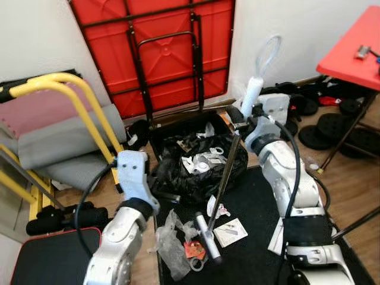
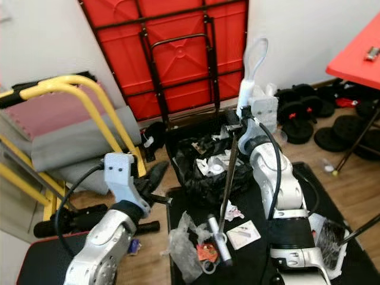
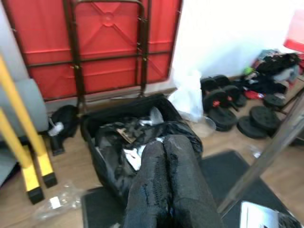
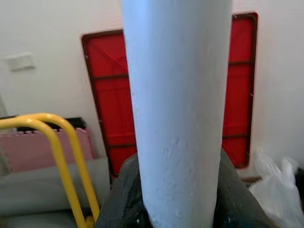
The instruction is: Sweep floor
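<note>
White plastic broom handle (image 1: pixel 253 94) sits clamped in the right gripper (image 1: pixel 248 116), angled to reach litter on the black mat (image 1: pixel 249 208); left gripper (image 3: pixel 166 175) hovers pinched shut, holding nothing.

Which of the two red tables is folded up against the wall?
The red table behind the black trash bag, leaning on the wall with its underside and black leg frame showing. The other red table stands upright at far right.
</note>
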Robot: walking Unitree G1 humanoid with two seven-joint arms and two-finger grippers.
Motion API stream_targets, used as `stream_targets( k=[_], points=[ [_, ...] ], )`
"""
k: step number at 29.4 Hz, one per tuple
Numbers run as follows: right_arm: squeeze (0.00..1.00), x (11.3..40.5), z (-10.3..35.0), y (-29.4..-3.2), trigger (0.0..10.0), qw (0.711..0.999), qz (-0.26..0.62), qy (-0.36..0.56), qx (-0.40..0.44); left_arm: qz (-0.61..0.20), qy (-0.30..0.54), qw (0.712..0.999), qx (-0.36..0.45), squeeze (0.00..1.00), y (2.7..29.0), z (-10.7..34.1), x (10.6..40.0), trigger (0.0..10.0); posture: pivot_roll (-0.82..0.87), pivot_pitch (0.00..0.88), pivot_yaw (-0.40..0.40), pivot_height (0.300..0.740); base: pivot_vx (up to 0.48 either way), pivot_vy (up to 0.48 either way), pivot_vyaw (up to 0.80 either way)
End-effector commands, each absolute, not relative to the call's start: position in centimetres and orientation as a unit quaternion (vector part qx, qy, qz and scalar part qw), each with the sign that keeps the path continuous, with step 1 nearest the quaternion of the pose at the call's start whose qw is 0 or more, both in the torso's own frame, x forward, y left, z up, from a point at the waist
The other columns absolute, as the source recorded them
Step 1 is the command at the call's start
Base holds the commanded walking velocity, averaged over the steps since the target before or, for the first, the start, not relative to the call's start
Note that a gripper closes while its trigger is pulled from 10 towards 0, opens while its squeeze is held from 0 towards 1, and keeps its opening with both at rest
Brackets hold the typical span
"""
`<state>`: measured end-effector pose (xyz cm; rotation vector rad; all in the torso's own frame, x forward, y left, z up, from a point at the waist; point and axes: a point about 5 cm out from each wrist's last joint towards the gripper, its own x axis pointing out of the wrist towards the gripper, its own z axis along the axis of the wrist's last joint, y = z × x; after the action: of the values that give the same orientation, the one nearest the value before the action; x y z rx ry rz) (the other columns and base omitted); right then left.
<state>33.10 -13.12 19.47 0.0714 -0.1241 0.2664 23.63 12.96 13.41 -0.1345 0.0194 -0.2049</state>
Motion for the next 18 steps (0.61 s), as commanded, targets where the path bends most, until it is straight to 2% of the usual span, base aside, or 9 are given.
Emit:
stream_targets(
  k=[1,13,18],
  points=[
    [0.00,33.06,20.49,-13.30,10.0,0.986,0.132,-0.090,0.049,-0.111,0.015,0.991,-0.069,0.00,12.41,13.21,23.51,10.0,-0.20,0.000,0.001,0.740,0.000,-0.416,0.00],
    [0.00,33.11,20.96,-13.15,10.0,0.984,0.132,-0.103,0.052,-0.116,0.019,0.990,-0.074,0.00,12.25,13.07,23.29,10.0,-0.20,0.000,0.005,0.740,0.000,-0.411,0.00],
    [0.00,33.31,21.25,-13.70,10.0,0.986,0.120,-0.108,0.048,-0.117,0.028,0.990,-0.077,0.00,12.18,12.81,23.31,10.0,-0.20,0.000,0.005,0.740,0.000,-0.052,0.00]
  ],
)
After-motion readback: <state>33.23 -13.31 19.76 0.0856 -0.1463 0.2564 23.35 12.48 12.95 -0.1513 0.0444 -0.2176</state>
